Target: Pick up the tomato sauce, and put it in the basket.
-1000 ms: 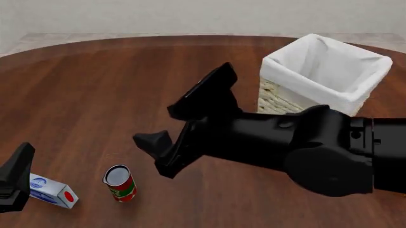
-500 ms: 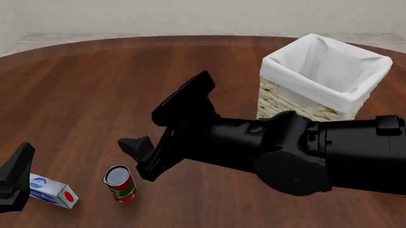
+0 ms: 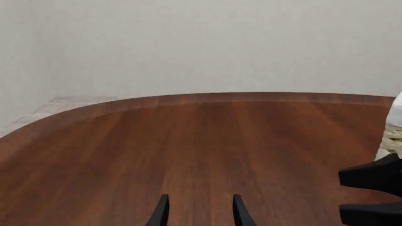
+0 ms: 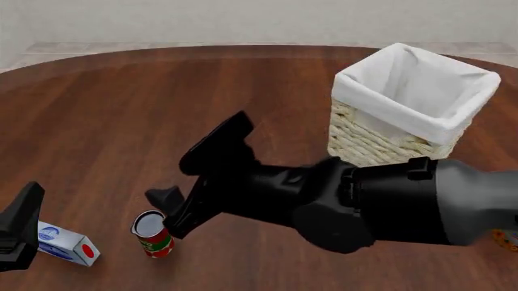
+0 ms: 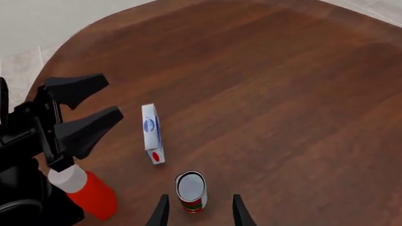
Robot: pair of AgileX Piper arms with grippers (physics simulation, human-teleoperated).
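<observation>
The tomato sauce [image 4: 153, 233] is a small red can with a green band and a grey top, upright on the table near the front left. My right gripper [image 4: 166, 180] hangs open just above and behind it. In the right wrist view the tomato sauce [image 5: 191, 192] shows just ahead of the gap of the right gripper [image 5: 198, 209], untouched. The basket [image 4: 366, 140], pale wicker with a white lining, stands at the back right. My left gripper [image 4: 20, 237] is open and empty at the front left edge. The left wrist view shows the left gripper [image 3: 199, 212] over bare wood.
A white-blue carton [image 4: 70, 245] with a red dot lies left of the can, close to the left gripper. A red bottle with a white cap [image 5: 84, 190] stands by the left arm in the right wrist view. The right arm's bulk spans the table's front right.
The right arm has swung down and to the left, bringing its open gripper from mid-table to just above the can. The left gripper, can, carton and basket have not moved.
</observation>
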